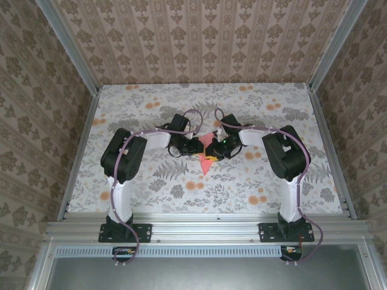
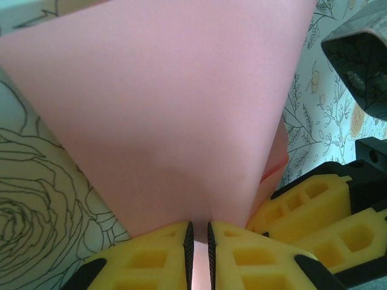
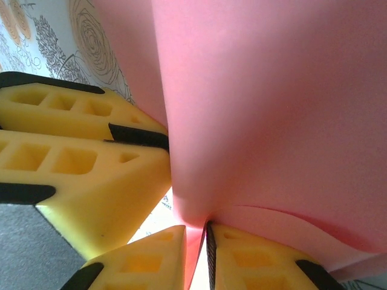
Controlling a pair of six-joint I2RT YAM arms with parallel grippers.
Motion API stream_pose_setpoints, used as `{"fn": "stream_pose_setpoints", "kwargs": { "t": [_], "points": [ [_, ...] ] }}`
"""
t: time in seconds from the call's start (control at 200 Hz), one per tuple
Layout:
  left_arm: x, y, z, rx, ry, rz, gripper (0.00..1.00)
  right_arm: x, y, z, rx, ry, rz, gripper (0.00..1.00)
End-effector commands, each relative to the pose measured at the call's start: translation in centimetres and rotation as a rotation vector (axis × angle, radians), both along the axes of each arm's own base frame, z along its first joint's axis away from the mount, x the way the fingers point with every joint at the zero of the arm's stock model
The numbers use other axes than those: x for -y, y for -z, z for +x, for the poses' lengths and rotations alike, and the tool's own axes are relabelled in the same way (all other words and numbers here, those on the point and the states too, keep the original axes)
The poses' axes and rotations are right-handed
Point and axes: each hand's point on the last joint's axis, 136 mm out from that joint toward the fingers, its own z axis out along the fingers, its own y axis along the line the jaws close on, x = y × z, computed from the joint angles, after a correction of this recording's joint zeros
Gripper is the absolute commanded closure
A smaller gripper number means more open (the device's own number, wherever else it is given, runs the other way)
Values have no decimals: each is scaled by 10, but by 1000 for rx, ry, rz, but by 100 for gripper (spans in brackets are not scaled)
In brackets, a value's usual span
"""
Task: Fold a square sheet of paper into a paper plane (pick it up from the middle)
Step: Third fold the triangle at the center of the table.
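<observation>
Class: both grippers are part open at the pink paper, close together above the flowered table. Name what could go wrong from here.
The left gripper and right gripper are both part open at the thin coral-pink sheet of paper; closing on it and pulling apart could tear it.
Their yellow fingers sit very close, so a small move may knock them together.
The paper bows near the right gripper and might crease off-line.
</observation>
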Motion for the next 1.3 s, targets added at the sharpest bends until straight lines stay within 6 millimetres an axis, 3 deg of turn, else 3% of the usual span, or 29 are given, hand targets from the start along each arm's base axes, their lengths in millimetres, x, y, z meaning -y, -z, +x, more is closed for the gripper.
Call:
{"fn": "stream_pose_setpoints", "kwargs": {
  "t": [0.0,0.31,0.8,1.08,1.295],
  "points": [
    [-2,27,-13,-49,31,33,82,-3,8,-1,-9,-13,-15,80],
    [-1,18,-11,-34,31,24,82,1,15,-4,-18,-12,-35,74],
    [-11,-42,-10,67,7,-20,72,1,24,-9,-32,-13,-32,66],
    [-34,-39,-35,52,-55,-14,61,-1,20,-8,-30,2,-7,62],
    [-33,-31,-48,23,-69,-55,58,-1,18,-8,-27,9,-1,62]
  ]
}}
